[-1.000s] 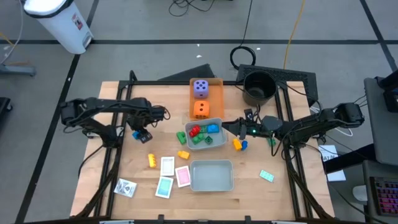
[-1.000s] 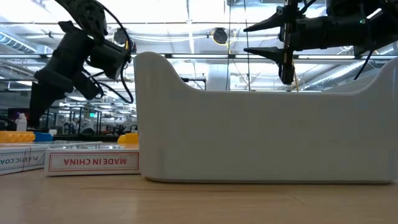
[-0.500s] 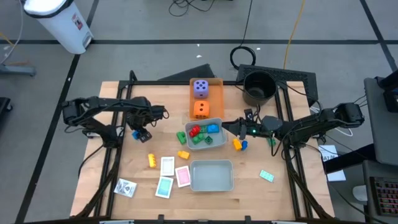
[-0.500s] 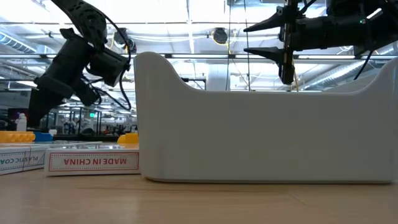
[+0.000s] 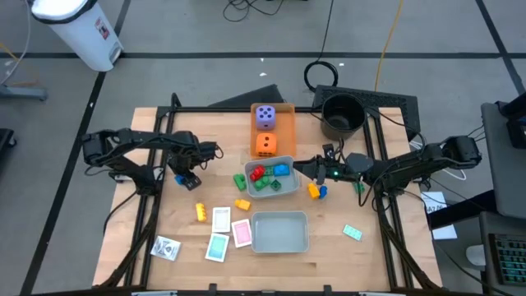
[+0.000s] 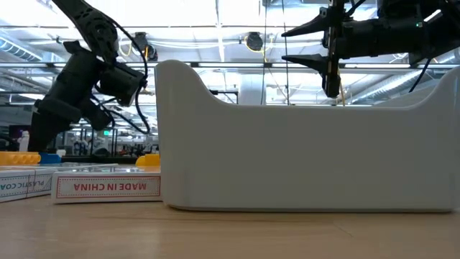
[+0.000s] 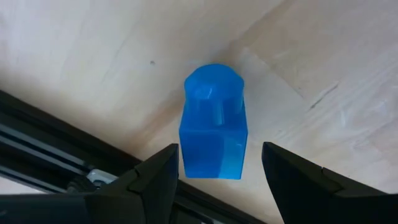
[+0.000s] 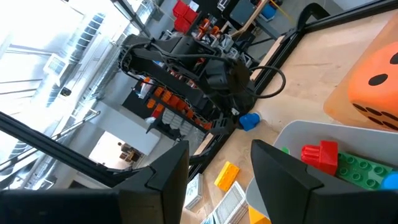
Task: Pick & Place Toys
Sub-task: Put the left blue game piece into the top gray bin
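On the wooden table (image 5: 164, 210) we see a grey tray (image 5: 265, 179) near the centre, already holding red, green and blue bricks, with an empty grey tray (image 5: 279, 233) at its six o'clock. Our left gripper (image 7: 214, 171) hangs over a blue brick (image 7: 213, 134) at the filled tray's nine o'clock, fingers spread wide, empty, one to each side. To grip well, we judge we should descend straight, centre the brick between the pads, and close on its flat sides, not its stud. Our right gripper (image 5: 300, 167) waits at the filled tray's three o'clock rim, jaws apart, carrying nothing.
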You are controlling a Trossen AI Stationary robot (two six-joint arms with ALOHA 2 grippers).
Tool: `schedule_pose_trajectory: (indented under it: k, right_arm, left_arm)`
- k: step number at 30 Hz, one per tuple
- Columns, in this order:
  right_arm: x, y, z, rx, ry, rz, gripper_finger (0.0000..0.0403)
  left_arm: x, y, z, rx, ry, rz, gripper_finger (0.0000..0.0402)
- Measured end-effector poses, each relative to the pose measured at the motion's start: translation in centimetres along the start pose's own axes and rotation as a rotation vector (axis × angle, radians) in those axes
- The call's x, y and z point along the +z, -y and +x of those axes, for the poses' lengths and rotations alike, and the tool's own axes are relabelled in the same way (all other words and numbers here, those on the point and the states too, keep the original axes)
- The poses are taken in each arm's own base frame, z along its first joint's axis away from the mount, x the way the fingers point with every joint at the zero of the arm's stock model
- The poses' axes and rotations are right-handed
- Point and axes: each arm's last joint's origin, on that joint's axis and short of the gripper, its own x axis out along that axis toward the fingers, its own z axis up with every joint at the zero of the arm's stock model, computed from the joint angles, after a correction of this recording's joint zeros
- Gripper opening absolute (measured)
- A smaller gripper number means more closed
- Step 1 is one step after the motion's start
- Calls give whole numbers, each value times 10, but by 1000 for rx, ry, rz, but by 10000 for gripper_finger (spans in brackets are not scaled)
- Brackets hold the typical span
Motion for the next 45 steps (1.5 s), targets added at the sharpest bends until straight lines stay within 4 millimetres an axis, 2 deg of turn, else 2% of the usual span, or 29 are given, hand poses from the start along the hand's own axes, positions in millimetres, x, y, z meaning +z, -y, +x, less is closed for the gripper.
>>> schedule_pose_trajectory:
  k: [9,18,29,32,36,39,45]
  right_arm:
    - [0,0,0,0,1,0,166]
    - [0,0,0,0,1,0,166]
    - [0,0,0,1,1,1,166]
    - [0,0,0,1,1,0,166]
    - [0,0,0,0,2,-2,166]
    - [1,-1,0,8,7,-9,166]
    - [9,-12,-1,126,97,-25,166]
  left_arm:
    - [1,0,2,-4,8,11,225]
    - [4,1,1,-16,45,0,134]
    - [2,1,-3,-28,82,2,153]
    - [-1,2,-14,-48,138,0,137]
    - [-8,1,-39,-102,284,-1,134]
    - [-15,2,-63,-202,458,-5,134]
    - [-32,9,-114,-537,914,46,157]
